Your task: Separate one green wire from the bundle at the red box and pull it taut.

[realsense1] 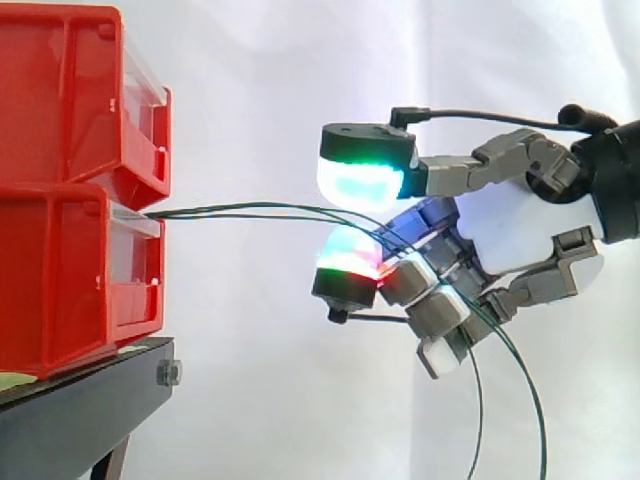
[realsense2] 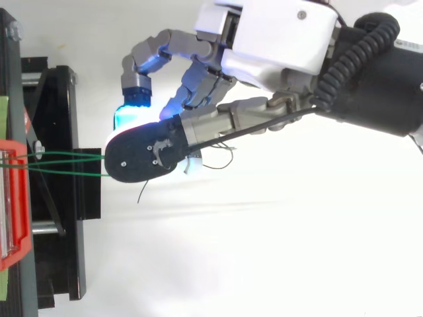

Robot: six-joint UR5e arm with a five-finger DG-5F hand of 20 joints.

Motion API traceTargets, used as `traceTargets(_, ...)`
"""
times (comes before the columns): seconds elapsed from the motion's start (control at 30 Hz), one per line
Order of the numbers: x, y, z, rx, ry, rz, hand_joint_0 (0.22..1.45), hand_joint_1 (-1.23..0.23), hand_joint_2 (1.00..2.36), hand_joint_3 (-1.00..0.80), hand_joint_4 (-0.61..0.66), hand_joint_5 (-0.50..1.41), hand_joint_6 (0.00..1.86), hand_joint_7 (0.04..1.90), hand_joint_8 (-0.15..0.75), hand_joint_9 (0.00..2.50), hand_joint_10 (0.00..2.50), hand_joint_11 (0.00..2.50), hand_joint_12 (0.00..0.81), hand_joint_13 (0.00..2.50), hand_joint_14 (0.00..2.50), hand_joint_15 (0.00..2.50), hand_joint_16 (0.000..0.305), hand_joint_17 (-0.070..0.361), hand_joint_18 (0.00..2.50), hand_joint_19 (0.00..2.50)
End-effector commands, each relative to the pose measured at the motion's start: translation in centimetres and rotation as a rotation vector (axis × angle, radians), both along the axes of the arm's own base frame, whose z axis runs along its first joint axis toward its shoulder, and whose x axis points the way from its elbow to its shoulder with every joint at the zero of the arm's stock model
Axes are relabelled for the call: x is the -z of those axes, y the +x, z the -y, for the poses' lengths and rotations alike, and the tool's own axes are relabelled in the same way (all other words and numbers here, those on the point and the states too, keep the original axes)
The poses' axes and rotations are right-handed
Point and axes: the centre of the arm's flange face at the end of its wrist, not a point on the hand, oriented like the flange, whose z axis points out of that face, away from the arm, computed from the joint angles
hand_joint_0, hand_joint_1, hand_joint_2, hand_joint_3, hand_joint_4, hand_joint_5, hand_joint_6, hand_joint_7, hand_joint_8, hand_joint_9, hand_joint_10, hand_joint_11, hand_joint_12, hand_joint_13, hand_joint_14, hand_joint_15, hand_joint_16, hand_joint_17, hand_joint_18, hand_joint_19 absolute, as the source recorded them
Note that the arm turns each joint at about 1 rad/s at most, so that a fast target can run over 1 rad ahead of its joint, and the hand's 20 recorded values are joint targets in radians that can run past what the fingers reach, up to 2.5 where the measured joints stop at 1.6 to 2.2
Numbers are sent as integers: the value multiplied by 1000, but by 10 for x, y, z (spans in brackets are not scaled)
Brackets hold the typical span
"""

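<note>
Green and hair-thin, the green wires [realsense1: 250, 210] leave the front of the red bins [realsense1: 60, 180] at the seam between the upper and lower bin. At least two strands show, running close together. They cross the open gap to the right almost level, in a shallow arch rather than a dead straight line. In the top view the same strands [realsense2: 66, 156] lie nearly parallel and slightly apart, running from the bin edge to under the dark back of a fingertip. At the hand [realsense1: 500, 235] they pass over the top of the lower pad [realsense1: 347, 262], which glows green and red. From there they thread down between the curled fingers behind it and hang loose below as two separate curved tails. The upper pad [realsense1: 358, 182], glowing green and white, sits just above the strands with a visible gap to the lower pad. So the hand is closed around the wires by its curled fingers, and a pinch between the two pads cannot be made out. The bins rest on a black stand [realsense1: 70, 420], with a white curtain [realsense1: 300, 80] behind.
</note>
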Motion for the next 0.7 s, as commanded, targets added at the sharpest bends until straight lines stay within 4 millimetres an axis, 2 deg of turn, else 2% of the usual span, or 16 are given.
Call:
traceTargets(0.0, 7, 1, -1, 1, 5, 11, 529, -611, 1000, -500, 215, -194, 866, 1174, 334, 1217, 24, 1090, 385, 1303, 29, 1060, 63, 142, 957, 631)
traceTargets(0.13, 7, 2, -4, -2, 7, 26, 534, -611, 1000, -500, 213, -195, 866, 1168, 333, 1226, 25, 1167, 360, 1399, 27, 1218, 63, 142, 971, 660)
traceTargets(0.37, 7, 3, -5, -2, 7, 26, 536, -614, 1000, -500, 211, -195, 866, 1169, 330, 1234, 23, 1186, 358, 1413, 27, 1234, 63, 142, 983, 667)
traceTargets(0.6, 3, 4, -6, -4, 8, 34, 597, -746, 1004, -452, 193, -198, 875, 1209, 315, 1224, 25, 1211, 342, 1403, 29, 1282, 61, 136, 965, 688)
traceTargets(0.67, 3, 4, -7, 1, 6, 34, 599, -747, 1002, -470, 194, -199, 876, 1208, 310, 1255, 23, 1340, 338, 1436, 26, 1337, 60, 136, 963, 691)
